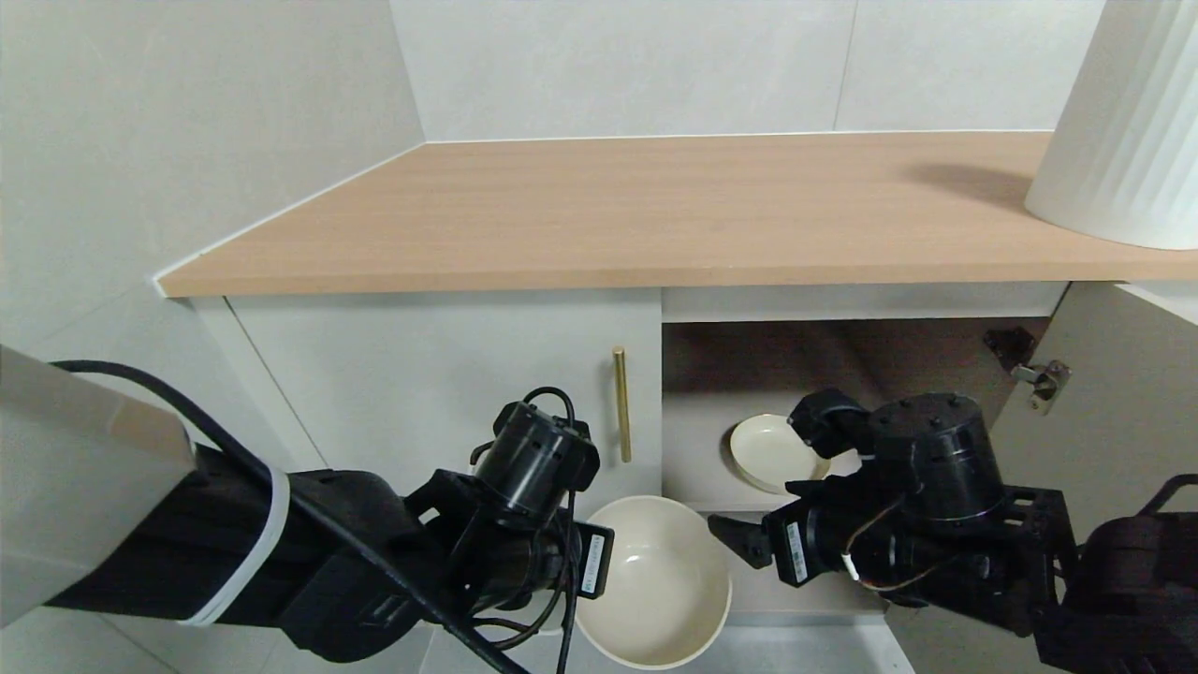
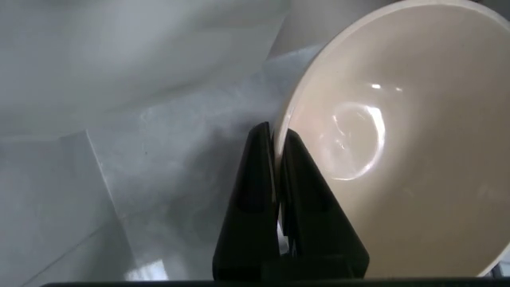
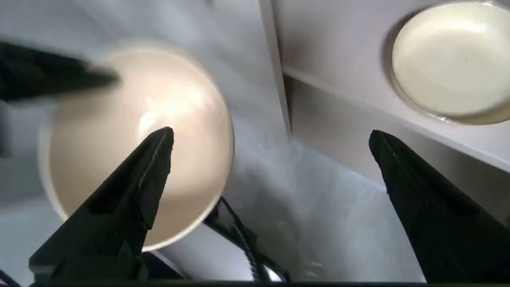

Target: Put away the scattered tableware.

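The left hand is pinched tight on the rim of a cream bowl, with one finger inside the wall and one outside. The bowl hangs in the air with its mouth facing up, out in front of the cabinet and lower than the front edge of the cabinet shelf. It's roughly in line with the seam between the closed door and the open compartment.

The right hand is spread wide and holding nothing. It sits just beside the bowl on the open-compartment side, apart from it.

Inside, a shallow cream dish lies flat on the shelf, near the front edge and toward the left side of the opening (the right arm covers a bit of it in the head view). The closed door has a slim brass handle, and the other door is swung wide open.

Up top, a white ribbed container stands at the right end of the wooden counter.
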Available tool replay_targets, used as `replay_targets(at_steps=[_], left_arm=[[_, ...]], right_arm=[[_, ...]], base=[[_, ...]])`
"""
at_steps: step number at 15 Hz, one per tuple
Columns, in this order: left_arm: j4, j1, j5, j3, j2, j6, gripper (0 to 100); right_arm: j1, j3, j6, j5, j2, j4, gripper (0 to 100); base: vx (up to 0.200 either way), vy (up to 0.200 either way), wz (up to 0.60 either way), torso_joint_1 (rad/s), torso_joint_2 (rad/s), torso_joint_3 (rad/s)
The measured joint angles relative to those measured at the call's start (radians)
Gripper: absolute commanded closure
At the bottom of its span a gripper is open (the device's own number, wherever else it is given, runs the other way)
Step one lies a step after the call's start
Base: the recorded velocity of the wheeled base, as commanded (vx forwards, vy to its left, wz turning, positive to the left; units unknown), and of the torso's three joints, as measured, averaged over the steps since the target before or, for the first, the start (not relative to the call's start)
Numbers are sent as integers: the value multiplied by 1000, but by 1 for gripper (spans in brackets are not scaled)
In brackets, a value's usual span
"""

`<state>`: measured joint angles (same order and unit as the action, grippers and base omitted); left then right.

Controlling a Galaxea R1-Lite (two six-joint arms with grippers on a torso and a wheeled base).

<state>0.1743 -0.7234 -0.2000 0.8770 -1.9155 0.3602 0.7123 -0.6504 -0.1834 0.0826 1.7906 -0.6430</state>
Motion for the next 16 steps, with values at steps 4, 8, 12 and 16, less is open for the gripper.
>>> replay_targets(at_steps=[4,8,12,16], left_arm=[[3,-16,-17,-6,35,-1,100],[3,-27,-20,-10,47,-1,100],[1,-30,-20,-10,44,-3,100],[6,-32,-16,-10,38,-2,100]], right_arm=[[22,2,14,36,75,0,0],[26,-6,13,61,110,-9,0],[25,-9,12,66,115,-10,100],[27,-14,11,61,115,-16,100]], base=[[0,0,0,0,0,0],[0,0,0,0,0,0],[0,0,0,0,0,0],[0,0,0,0,0,0]])
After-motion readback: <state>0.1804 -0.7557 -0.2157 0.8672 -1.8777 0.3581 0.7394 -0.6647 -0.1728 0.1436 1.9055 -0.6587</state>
